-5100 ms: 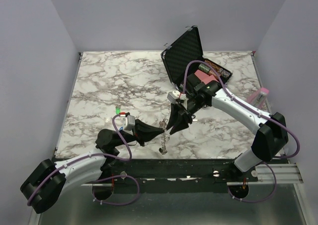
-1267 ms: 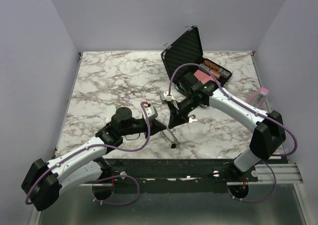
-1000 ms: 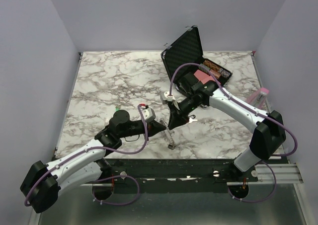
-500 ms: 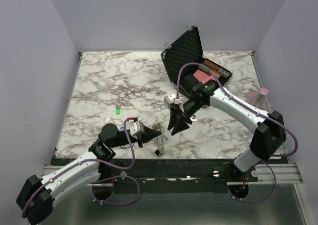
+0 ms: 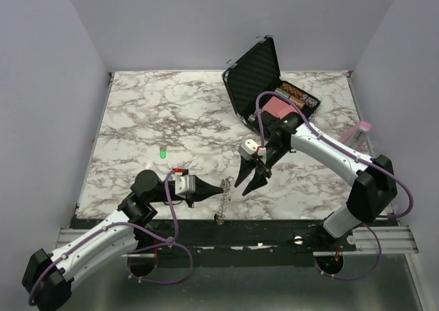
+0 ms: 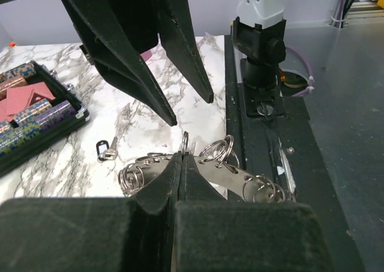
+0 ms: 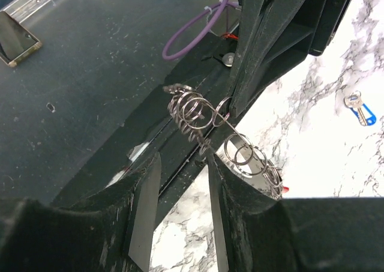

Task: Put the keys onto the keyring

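While clamping the keyring [image 5: 221,202] in the left gripper [image 5: 221,186], send the parted, empty right gripper [image 5: 242,187] (slowly) to the keyring.

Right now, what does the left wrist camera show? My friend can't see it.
The left gripper is shut on the keyring, a chain of silver rings. The right gripper hangs open just past it, and one small key lies on the marble table.
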